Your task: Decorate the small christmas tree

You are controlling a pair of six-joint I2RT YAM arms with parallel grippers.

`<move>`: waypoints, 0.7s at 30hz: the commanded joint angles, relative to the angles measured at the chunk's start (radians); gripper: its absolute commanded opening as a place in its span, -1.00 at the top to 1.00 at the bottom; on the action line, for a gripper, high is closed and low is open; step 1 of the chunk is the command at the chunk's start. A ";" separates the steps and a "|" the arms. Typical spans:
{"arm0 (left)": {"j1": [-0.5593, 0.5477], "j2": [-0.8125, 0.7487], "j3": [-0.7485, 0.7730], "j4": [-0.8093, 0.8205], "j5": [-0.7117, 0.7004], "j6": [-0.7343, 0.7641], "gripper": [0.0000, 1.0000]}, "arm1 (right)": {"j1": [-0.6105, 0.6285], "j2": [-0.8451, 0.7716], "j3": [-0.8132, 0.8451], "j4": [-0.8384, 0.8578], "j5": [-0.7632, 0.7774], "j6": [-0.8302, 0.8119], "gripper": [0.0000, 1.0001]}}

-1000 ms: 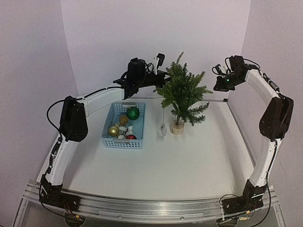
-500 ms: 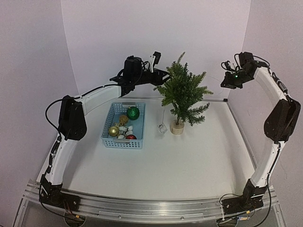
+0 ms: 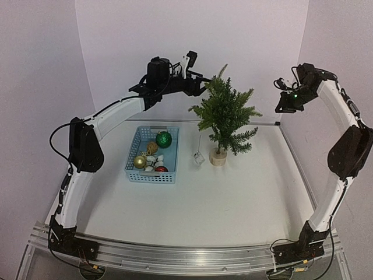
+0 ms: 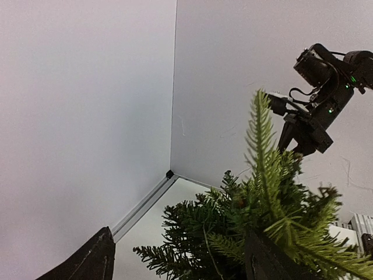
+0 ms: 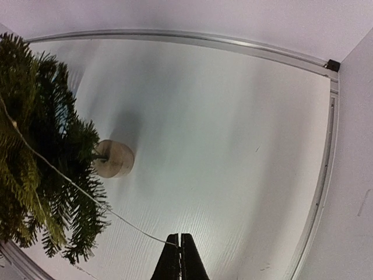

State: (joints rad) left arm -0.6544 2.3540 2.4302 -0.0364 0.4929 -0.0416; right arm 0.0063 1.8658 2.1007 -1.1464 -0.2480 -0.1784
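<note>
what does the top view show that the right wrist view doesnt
Only top: the basket of baubles, and the left gripper open near the top of the tree. Only right wrist: a thin wire running from the branches to the shut right gripper. Both: the tree, its base and the table.

Dark green small christmas tree (image 3: 226, 118) stands upright on its pale round base.
</note>
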 commanded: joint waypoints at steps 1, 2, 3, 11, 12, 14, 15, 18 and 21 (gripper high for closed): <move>0.004 -0.133 0.086 -0.003 0.065 0.116 -0.56 | 0.001 -0.099 -0.036 -0.057 -0.119 -0.049 1.00; 0.004 -0.138 0.090 -0.005 0.095 0.122 -0.57 | 0.001 -0.099 -0.031 -0.058 -0.152 -0.050 1.00; 0.004 -0.147 0.095 -0.009 0.119 0.128 -0.60 | 0.001 -0.096 -0.016 -0.058 -0.181 -0.044 1.00; -0.078 -0.197 0.109 -0.194 0.214 0.334 -0.49 | 0.001 0.016 0.206 -0.051 -0.471 0.129 1.00; -0.102 -0.206 0.103 -0.224 0.219 0.386 -0.48 | 0.001 0.021 0.213 -0.048 -0.490 0.152 1.00; -0.147 -0.217 0.083 -0.274 0.224 0.457 -0.49 | 0.001 0.026 0.205 -0.042 -0.511 0.212 1.00; -0.173 -0.218 0.068 -0.291 0.222 0.501 -0.50 | 0.001 0.024 0.191 -0.041 -0.506 0.235 1.00; -0.237 -0.208 0.011 -0.278 0.191 0.556 -0.59 | 0.001 -0.002 0.120 -0.032 -0.504 0.252 1.00; -0.276 -0.183 -0.042 -0.189 0.167 0.552 -0.70 | 0.001 -0.031 0.052 -0.021 -0.542 0.255 1.00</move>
State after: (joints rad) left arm -0.8911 2.1788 2.4508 -0.2611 0.6781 0.4313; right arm 0.0063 1.8645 2.2292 -1.1756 -0.7080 0.0279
